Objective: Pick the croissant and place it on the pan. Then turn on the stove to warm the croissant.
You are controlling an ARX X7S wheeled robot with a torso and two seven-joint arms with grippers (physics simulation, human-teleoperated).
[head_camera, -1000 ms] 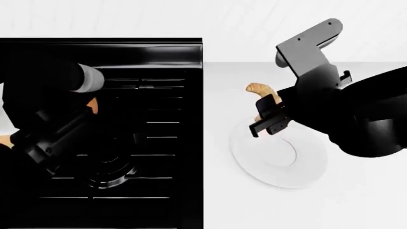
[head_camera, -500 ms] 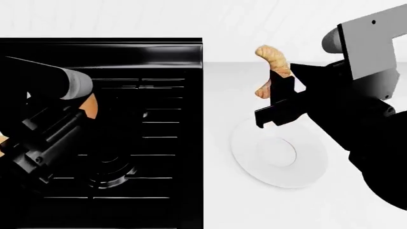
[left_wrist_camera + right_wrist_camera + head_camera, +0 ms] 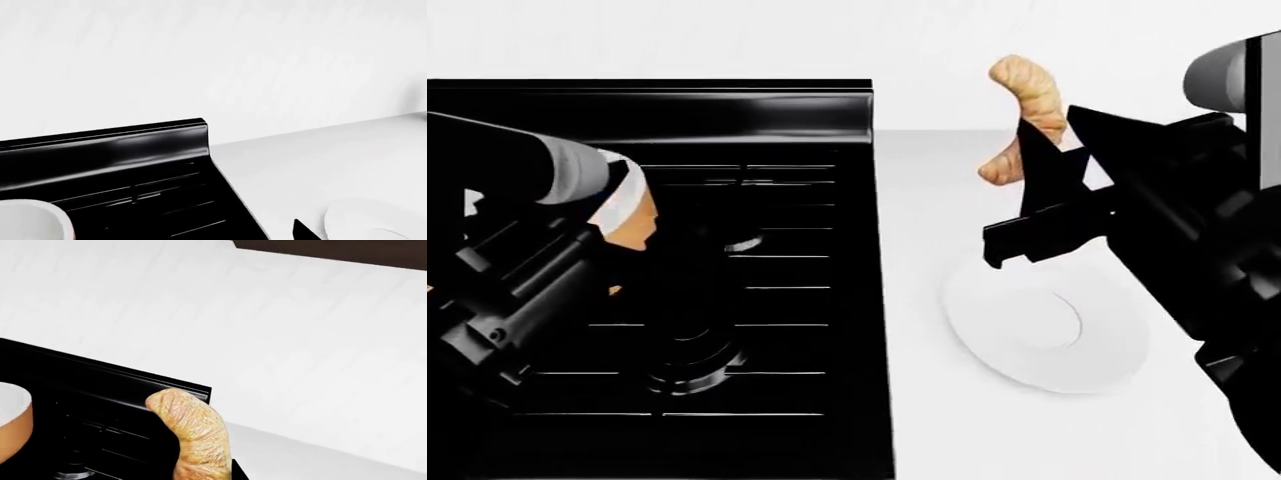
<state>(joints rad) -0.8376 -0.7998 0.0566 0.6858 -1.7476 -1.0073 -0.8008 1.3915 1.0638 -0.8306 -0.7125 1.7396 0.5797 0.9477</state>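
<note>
The golden-brown croissant (image 3: 1026,110) hangs in the air above the white counter, to the right of the stove (image 3: 774,300). My right gripper (image 3: 1038,172) is shut on its lower part; the right wrist view shows the croissant (image 3: 197,432) upright in front of the stove. The pan (image 3: 630,212), orange with a white inside, stands on the stove's left grates, mostly hidden behind my left arm. Its rim (image 3: 33,220) also shows in the left wrist view. One left fingertip (image 3: 301,232) shows far off to one side, holding nothing.
A round white plate (image 3: 1048,325) lies bare on the counter below the croissant, just right of the stove's edge. The stove's raised back rail (image 3: 107,150) runs along the white wall. A round burner (image 3: 694,360) sits near the front of the grates.
My right gripper has lifted the croissant off the plate and higher above the counter. The left arm has shifted a little over the stove, uncovering more of the pan. The view has shifted slightly.
</note>
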